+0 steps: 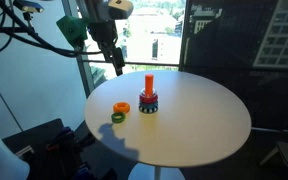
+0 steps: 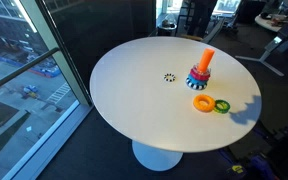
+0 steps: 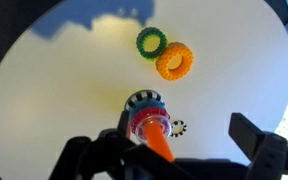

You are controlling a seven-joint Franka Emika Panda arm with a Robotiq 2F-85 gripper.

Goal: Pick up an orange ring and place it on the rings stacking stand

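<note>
The orange ring lies flat on the round white table, touching a small green ring. Both rings also show in an exterior view, orange and green, and in the wrist view, orange and green. The rings stacking stand stands upright beside them, its orange peg rising from dark, blue and red rings. My gripper is open and empty, high above the table off to one side of the stand.
A tiny black-and-white ring lies on the table next to the stand. The table's edge drops off toward large windows. Cables and dark equipment sit beside the table.
</note>
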